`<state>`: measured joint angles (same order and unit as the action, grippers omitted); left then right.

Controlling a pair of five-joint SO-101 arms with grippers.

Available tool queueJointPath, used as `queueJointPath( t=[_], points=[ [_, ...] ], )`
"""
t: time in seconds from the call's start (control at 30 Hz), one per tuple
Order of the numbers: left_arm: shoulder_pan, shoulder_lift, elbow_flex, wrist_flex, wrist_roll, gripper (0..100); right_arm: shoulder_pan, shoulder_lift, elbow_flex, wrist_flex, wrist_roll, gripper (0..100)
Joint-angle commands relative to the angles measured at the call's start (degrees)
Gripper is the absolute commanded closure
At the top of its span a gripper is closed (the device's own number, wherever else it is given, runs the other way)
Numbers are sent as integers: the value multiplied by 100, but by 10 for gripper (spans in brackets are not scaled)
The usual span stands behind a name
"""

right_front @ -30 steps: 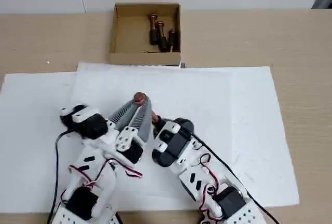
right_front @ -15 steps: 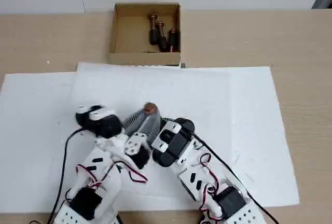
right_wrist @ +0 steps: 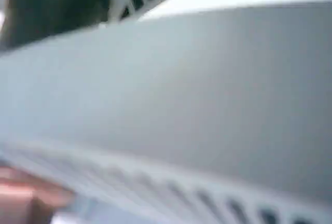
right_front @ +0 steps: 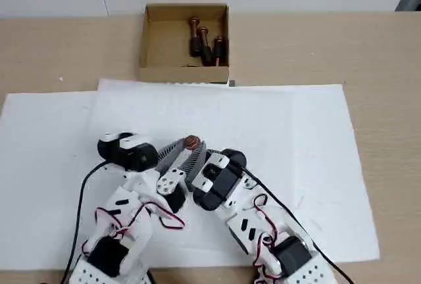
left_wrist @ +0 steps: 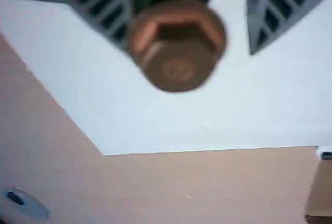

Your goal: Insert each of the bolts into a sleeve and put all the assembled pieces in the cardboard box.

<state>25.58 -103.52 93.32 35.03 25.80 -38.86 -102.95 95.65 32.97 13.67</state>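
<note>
Had a bolt (left_wrist: 176, 45) between the open fingers of the left gripper (right_front: 191, 144), above the white paper (right_front: 296, 139). Pressed close against the right gripper (right_front: 200, 158); could not tell if open or shut. Lay three done pieces (right_front: 205, 42) in the cardboard box (right_front: 184, 73), close together.

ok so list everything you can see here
box: one, brown cardboard, at the far side of the table past the paper
assembled pieces: three, copper bolts in dark sleeves, inside the box
bolt: one, copper head, over the paper
paper: two overlapping sheets, white, on the table
table: one, light wood
left gripper: one, grey fingers, open around the bolt
right arm: one, white and black, close beside the left gripper
</note>
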Motion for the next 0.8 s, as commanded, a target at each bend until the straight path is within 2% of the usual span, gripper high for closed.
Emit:
queueJointPath(
  t=[0.0, 0.3, 0.7, 0.77],
  points=[
    [-211, -53, -444, 123, -229, 848, -31, -101, -9, -189, 62, 996],
    [-220, -53, -1332, 1152, -185, 844, -22, -101, 26, -189, 62, 996],
    [-264, -62, -1270, 1160, -185, 849, -22, -101, 9, -189, 62, 996],
    [-492, -62, -1411, 1134, -193, 875, -13, -92, 0, -189, 62, 996]
  ],
)
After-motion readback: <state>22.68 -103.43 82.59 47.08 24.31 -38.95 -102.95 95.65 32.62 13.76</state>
